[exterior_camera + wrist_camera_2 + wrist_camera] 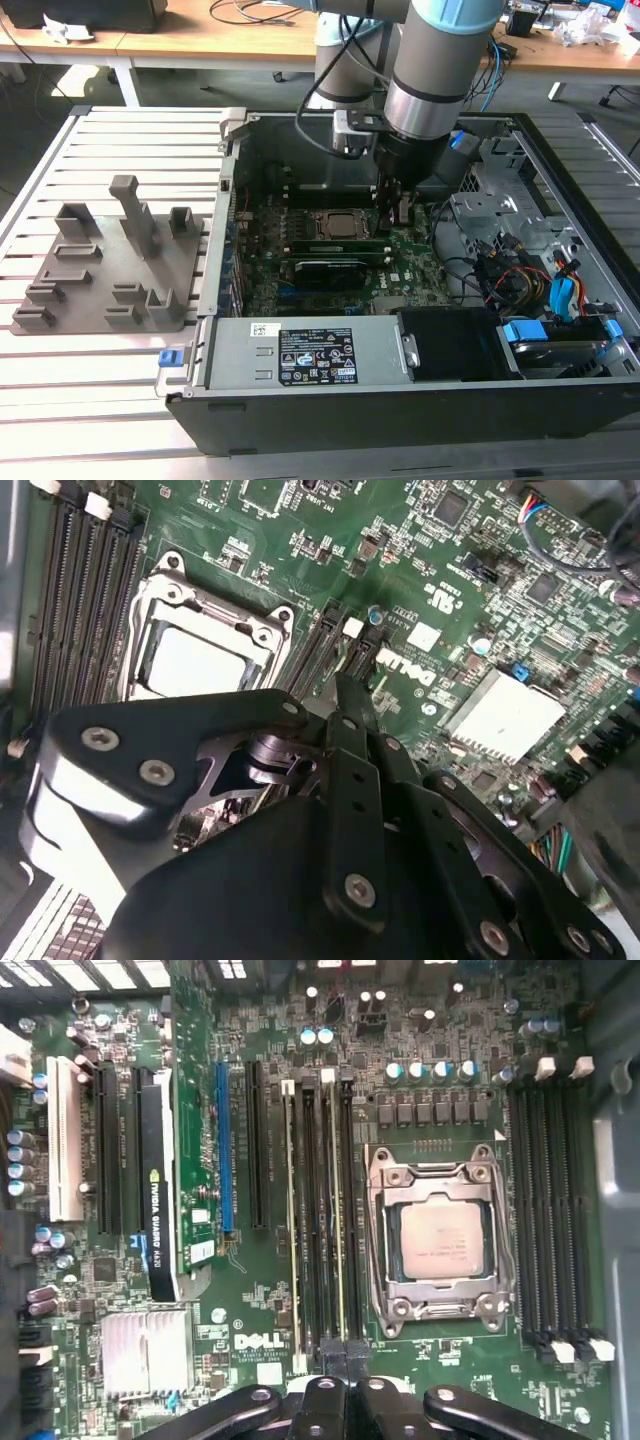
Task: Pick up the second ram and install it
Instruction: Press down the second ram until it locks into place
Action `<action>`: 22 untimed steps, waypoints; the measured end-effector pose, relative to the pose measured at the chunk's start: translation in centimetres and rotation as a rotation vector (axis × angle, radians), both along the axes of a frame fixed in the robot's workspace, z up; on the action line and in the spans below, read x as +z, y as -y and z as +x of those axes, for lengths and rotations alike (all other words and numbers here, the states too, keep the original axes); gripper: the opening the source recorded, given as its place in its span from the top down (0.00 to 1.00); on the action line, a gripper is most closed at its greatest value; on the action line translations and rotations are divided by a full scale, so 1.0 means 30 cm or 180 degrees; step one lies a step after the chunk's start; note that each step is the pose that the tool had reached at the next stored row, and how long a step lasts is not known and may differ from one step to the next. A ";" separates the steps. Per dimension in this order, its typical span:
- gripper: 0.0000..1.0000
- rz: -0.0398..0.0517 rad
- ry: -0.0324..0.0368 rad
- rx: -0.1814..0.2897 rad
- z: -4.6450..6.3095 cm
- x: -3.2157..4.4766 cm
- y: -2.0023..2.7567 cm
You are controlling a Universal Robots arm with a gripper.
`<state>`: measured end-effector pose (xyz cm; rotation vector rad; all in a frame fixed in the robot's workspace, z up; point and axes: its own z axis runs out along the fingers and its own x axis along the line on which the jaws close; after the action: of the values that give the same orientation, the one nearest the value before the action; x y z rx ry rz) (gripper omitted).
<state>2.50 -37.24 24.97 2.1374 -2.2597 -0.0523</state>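
The second ram (337,1210) is a thin green stick standing on edge in a memory slot beside the processor socket (440,1240). In the exterior view it lies as a green strip (330,243) on the motherboard (260,270) inside the open case. My gripper (343,1352) is shut, with its black fingers pressed together right at one end of that stick. I cannot tell whether the tips touch it. In the second wrist view the gripper (346,686) points down at the slots next to the socket. In the exterior view the gripper (392,222) hangs at the strip's right end.
A neighbouring slot holds another thin stick (294,1220). A black graphics card (160,1190) and a silver heat sink (145,1352) sit further along the board. Cables and a drive cage (550,290) crowd the case's right side. A gray fixture plate (110,270) lies on the slatted table.
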 end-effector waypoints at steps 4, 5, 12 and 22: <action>0.89 0.0000 0.0000 0.0000 0.000 -0.050 0.000; 0.89 -0.0002 0.0000 0.0000 0.000 -0.062 0.000; 0.89 0.0001 0.0040 0.0000 -0.112 -0.038 0.000; 0.89 0.0001 0.0077 0.0000 -0.349 -0.065 -0.002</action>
<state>-7.98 -37.19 23.01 2.1500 -2.2729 -0.0268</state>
